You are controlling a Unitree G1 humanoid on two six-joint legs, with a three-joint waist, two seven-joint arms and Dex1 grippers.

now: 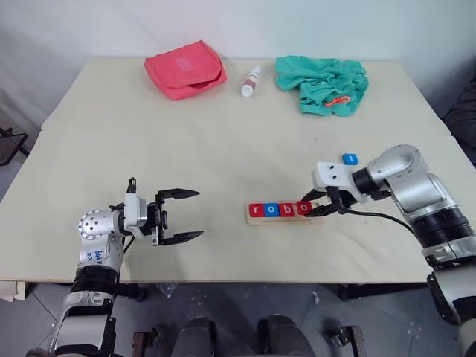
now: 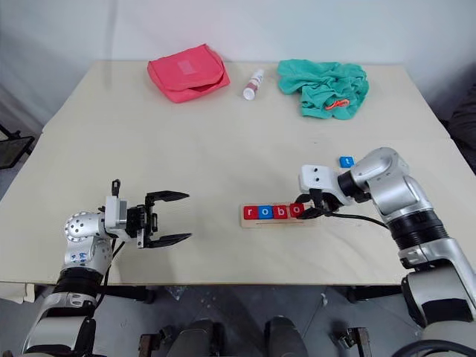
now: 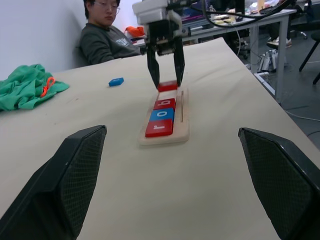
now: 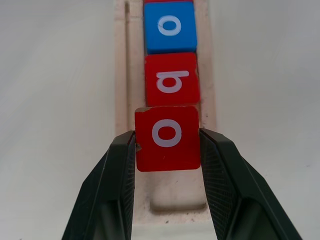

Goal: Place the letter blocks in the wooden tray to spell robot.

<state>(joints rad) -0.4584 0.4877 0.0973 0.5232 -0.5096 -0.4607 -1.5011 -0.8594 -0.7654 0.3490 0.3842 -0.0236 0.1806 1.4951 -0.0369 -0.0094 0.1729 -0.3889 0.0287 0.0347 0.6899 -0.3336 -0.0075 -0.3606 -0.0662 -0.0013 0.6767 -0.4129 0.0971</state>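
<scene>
While our right gripper (image 4: 167,150) pinches the red o block (image 4: 167,138) by its side edges over the tray (image 1: 256,221), lower centre-right, we judge it light, stiff, slippery. Our left gripper (image 1: 181,216) gapes empty; the t block (image 1: 349,158) waits above.

Bright, even overhead light; soft faint shadows on the bench (image 1: 223,149); left wrist's near fingers (image 3: 55,185) sharp; no glare.

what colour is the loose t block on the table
Blue, the t block; clearest in the left eye view.
</scene>
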